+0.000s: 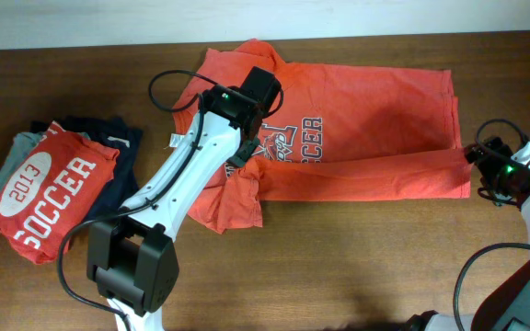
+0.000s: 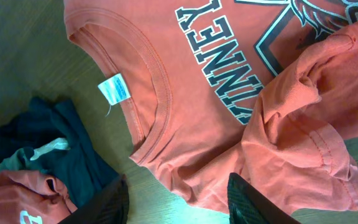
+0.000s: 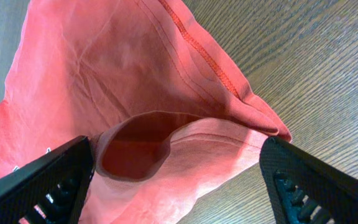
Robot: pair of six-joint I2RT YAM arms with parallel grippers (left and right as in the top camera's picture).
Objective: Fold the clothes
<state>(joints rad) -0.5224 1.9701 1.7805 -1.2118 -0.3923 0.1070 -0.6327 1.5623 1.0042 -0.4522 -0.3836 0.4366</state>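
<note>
Table: dark brown wood-grain top, matte, filling nearly the whole overhead view.
Strip: pale and plain, beyond the table's far edge; whether wall or floor cannot be told.
Light: even and soft, with faint shadows only.

left arm stretches toward 1 o'clock, left claw half parted; right claw, at 3 o'clock, gapes wide.

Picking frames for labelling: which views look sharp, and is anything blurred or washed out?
Overhead: even light, orange-red short-sleeved T-shirt sharp. Left wrist: chest lettering crisp, black fingertips slightly soft. Right wrist: fabric stitching sharp, left edge washed out white.
</note>
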